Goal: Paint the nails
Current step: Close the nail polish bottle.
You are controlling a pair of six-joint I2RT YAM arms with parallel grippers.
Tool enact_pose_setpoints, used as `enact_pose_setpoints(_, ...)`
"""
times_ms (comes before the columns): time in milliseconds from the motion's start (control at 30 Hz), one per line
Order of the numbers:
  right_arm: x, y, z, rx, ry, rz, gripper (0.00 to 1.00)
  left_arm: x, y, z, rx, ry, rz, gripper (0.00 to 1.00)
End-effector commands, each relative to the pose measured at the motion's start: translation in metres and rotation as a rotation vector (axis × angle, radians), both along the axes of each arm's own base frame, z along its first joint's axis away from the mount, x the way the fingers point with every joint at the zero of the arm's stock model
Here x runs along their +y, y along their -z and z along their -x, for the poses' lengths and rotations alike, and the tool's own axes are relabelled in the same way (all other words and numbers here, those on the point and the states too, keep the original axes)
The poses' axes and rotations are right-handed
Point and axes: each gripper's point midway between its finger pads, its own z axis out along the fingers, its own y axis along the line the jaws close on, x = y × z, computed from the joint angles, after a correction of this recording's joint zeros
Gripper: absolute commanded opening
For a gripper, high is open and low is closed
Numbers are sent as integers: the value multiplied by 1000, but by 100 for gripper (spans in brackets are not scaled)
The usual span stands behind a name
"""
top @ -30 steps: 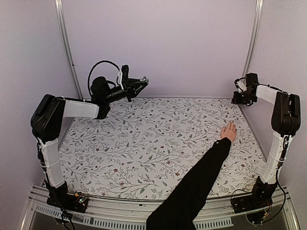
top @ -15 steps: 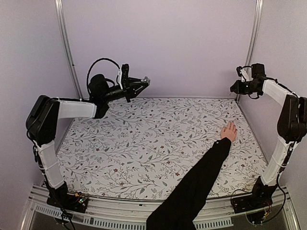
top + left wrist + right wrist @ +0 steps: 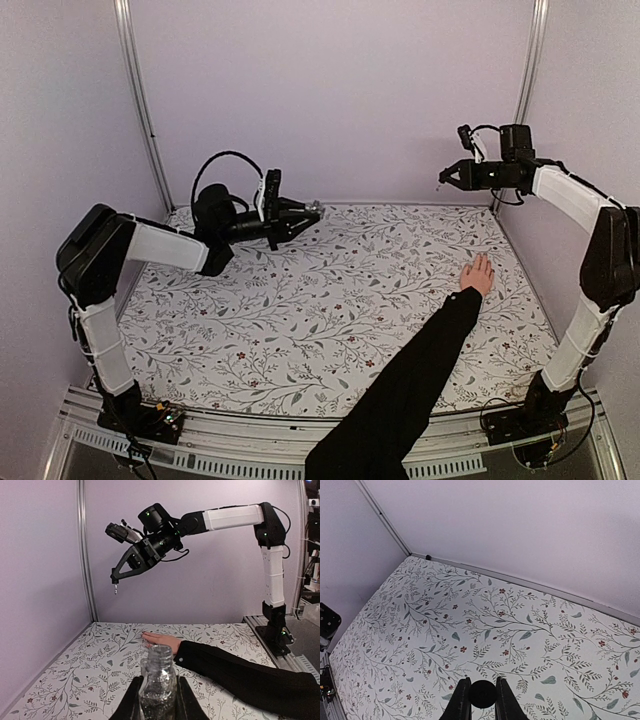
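Observation:
A bare hand [image 3: 478, 274] in a long black sleeve [image 3: 410, 375] lies flat on the floral table at the right; its nails [image 3: 144, 636] are too small to make out. My left gripper [image 3: 306, 211] hovers at the back left, shut on an open glittery polish bottle [image 3: 158, 680]. High at the back right, my right gripper [image 3: 447, 177] is shut on the black cap [image 3: 483, 692], and a thin brush [image 3: 115, 590] hangs below it. Both grippers are well away from the hand.
The floral table cover [image 3: 300, 300] runs to metal posts [image 3: 140, 100] at the back corners and pale walls on three sides. The sleeved arm crosses the table's front right part. The left arm's cable loop [image 3: 225, 160] sticks up.
The right gripper has swung left and up, out of the back right corner, with the cap. The left gripper has dropped lower and shifted right with the bottle. The hand has stayed still.

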Motion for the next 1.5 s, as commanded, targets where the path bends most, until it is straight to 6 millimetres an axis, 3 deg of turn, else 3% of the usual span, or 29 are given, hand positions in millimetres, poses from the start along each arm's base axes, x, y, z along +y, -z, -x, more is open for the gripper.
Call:
enact_pose_setpoints(0,45,-38,32,-104,-156,-70,0,-5,3,30,-80,69,19,0)
enact_pose_setpoints(100,78,-50,57,-147,-245,-71,0,-2,0,42,-75,67,70,0)
enact_pose_setpoints(200,100,-62,83,-188,-313,-89,0,-2,1,55,-31,67,103,0)
enact_pose_setpoints(433,134,-88,159,-215,-450,-187,0,-8,14,102,32,29,106,0)
enact_pose_setpoints(700,167,-94,241,-239,-631,-227,0,-28,11,158,12,72,149,0)
enact_pose_setpoints(933,182,-84,299,-250,-794,-240,0,-49,9,189,-38,142,139,0)
enact_pose_setpoints(1133,190,-83,328,-294,-880,-191,0,-44,-1,213,-35,211,215,0)
enact_pose_setpoints(1467,201,-85,356,-360,-965,-175,0,-73,5,232,-57,215,142,0)
